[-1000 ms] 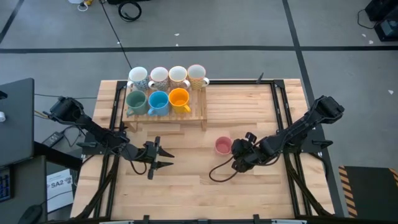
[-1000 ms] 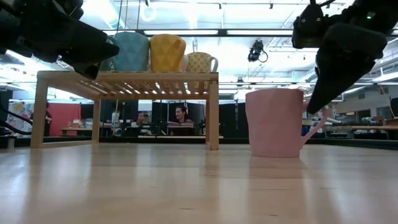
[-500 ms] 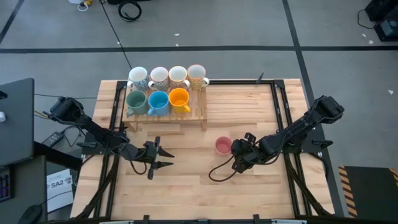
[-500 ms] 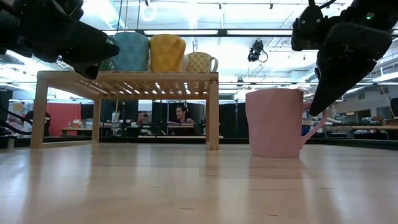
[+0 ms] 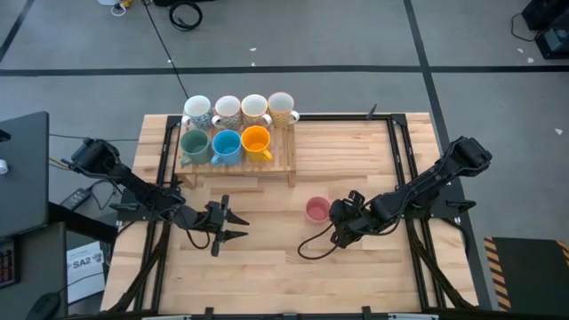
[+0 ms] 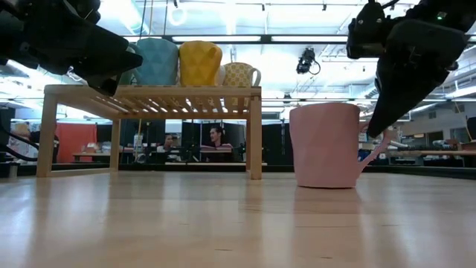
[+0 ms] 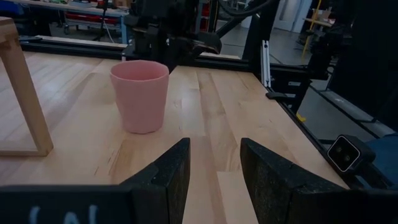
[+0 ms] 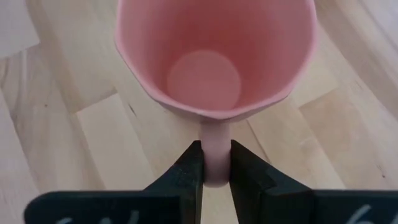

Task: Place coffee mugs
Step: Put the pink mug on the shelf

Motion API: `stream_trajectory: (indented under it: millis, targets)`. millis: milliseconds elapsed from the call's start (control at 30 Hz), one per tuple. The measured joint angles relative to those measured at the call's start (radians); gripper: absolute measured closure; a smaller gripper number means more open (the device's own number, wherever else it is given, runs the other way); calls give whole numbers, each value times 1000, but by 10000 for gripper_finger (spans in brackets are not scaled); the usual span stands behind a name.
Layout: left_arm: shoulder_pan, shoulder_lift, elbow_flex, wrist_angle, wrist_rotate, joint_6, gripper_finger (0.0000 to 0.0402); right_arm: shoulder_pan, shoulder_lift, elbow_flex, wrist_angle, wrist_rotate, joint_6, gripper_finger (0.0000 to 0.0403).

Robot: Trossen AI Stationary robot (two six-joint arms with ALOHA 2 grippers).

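A pink mug (image 5: 317,210) stands on the table's middle, right of centre, also seen in the low view (image 6: 327,145) and the left wrist view (image 7: 140,93). My right gripper (image 5: 336,214) comes at it from the right and is shut on its handle. Several more mugs, among them green (image 5: 195,145), blue (image 5: 226,146) and orange (image 5: 256,140), stand on the wooden rack (image 5: 289,160) at the far left. My left gripper (image 5: 233,227) waits open at the near left, held level above the table and pointing toward the pink mug. My right gripper pinches the pink mug's handle (image 8: 215,155) between its two fingers (image 8: 189,168), one on each flat side of the loop. The fingers slant down from the table's right side. The mug is upright with its opening up and its base on the table.
A dark cable loop (image 5: 311,249) hangs above the wood just in front of the right gripper. Black rails (image 5: 397,151) run along the table's left and right sides. Bare wood spreads between the rack and the right rail.
My right gripper has shut on the pink mug's handle while staying in place. The mug has shifted a little toward the table's left as the fingers closed.
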Motion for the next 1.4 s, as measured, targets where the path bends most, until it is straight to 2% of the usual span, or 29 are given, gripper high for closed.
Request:
stream_trajectory:
  millis: [400, 767, 967, 1233, 1400]
  targets:
    - [0, 0, 0, 0, 0, 1, 253, -19, -1, 98, -48, 13, -84, 341]
    - [0, 0, 0, 0, 0, 1, 253, -66, -1, 347, -343, 36, -98, 341]
    - [0, 0, 0, 0, 0, 1, 253, -146, -2, 477, -445, 94, -117, 338]
    - [0, 0, 0, 0, 0, 2, 253, -305, -3, 570, -401, 87, -247, 339]
    - [0, 0, 0, 0, 0, 2, 253, -371, -4, 582, -368, 84, -292, 339]
